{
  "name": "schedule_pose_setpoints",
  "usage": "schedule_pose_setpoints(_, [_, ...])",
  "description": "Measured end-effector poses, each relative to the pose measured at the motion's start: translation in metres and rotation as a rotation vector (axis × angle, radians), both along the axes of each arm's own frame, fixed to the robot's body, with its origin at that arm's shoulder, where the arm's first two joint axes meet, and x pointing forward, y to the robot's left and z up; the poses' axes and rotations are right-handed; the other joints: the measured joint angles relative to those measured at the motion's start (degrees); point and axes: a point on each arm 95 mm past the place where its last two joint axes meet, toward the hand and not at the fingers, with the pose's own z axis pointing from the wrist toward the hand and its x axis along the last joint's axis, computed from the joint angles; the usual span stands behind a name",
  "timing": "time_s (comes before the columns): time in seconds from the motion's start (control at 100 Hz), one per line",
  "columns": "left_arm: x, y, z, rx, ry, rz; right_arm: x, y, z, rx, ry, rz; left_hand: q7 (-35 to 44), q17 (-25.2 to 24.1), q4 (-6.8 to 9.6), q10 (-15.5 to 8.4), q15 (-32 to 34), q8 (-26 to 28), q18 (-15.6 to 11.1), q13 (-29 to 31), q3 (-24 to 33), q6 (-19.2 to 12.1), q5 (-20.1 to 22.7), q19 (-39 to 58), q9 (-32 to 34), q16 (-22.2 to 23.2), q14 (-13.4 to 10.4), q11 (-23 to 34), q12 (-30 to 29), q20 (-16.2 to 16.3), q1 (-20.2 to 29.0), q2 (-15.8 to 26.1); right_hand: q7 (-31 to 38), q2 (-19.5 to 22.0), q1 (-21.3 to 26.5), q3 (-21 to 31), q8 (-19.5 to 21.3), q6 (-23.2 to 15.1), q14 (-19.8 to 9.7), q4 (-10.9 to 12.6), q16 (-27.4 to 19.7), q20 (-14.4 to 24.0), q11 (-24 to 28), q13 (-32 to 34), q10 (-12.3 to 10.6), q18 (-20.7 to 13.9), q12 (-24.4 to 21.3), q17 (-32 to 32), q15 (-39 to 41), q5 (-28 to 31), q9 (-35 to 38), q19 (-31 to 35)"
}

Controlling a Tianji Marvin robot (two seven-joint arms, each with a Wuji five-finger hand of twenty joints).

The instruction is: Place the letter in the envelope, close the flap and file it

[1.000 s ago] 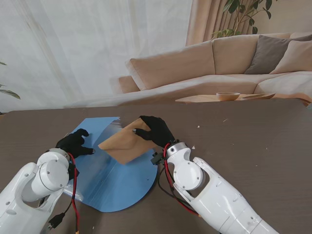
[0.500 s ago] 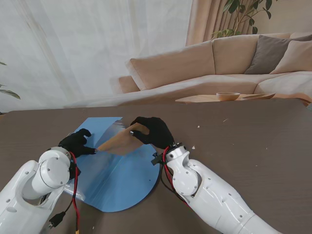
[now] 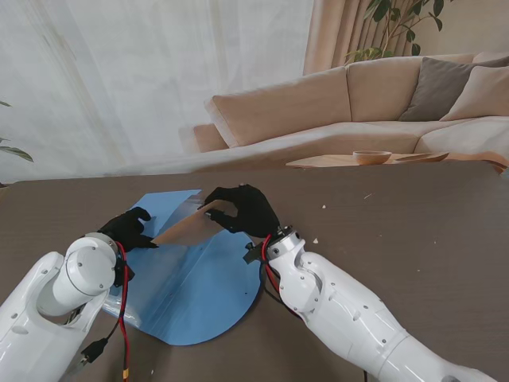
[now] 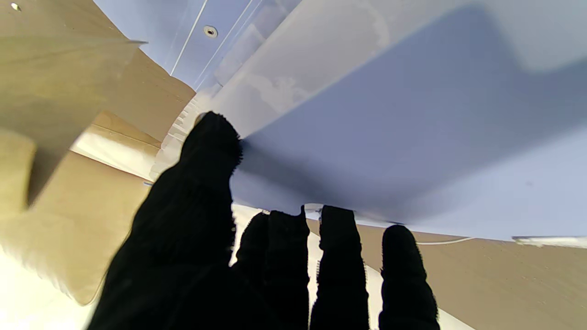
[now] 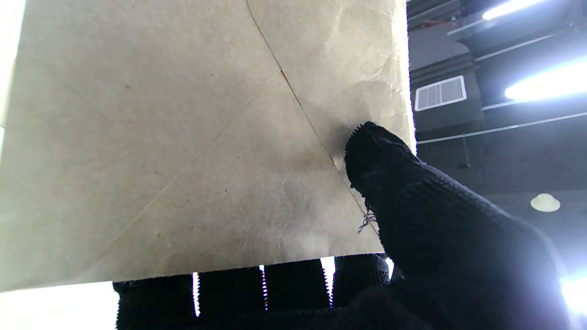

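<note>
My right hand [image 3: 246, 211] is shut on a brown paper envelope [image 3: 187, 225] and holds it tilted, almost edge-on, over the open blue folder [image 3: 199, 294]. In the right wrist view the thumb presses the envelope's seamed face [image 5: 183, 137] while the other fingers lie behind it. My left hand [image 3: 127, 229] rests at the folder's left side, thumb and fingers spread against its clear inner sheet [image 4: 412, 137]. The envelope's lower end [image 4: 69, 91] sits close beside that thumb. No separate letter shows.
The folder lies on a dark wooden table [image 3: 413, 239] with a few crumbs [image 3: 324, 207] to the right. Beyond the far edge stand a beige sofa [image 3: 334, 103] and a low table bearing a wooden bowl [image 3: 372, 157]. Red and black cables run along both forearms.
The right hand has turned the envelope further, to nearly edge-on, and raised it slightly. The left hand has crept slightly farther from me.
</note>
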Motion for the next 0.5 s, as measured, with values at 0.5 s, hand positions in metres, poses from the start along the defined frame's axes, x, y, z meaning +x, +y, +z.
schedule_pose_setpoints(0.5, [-0.002,0.005,0.004,-0.045,-0.073,0.011,-0.002,0.016,0.018,-0.001,0.46,-0.128,-0.29,0.0,-0.43,0.56,0.83,-0.92,0.03,0.49,-3.45,0.92,2.33,1.02,0.23,0.74,0.22,0.03,1.24,-0.68,1.95,0.9,1.52,-3.04,0.22,8.82,-3.54,10.4,0.9,0.37,-0.06,-0.24,2.37,9.06,5.91,2.31,-0.47,11.06,2.95,2.2,6.04,2.76])
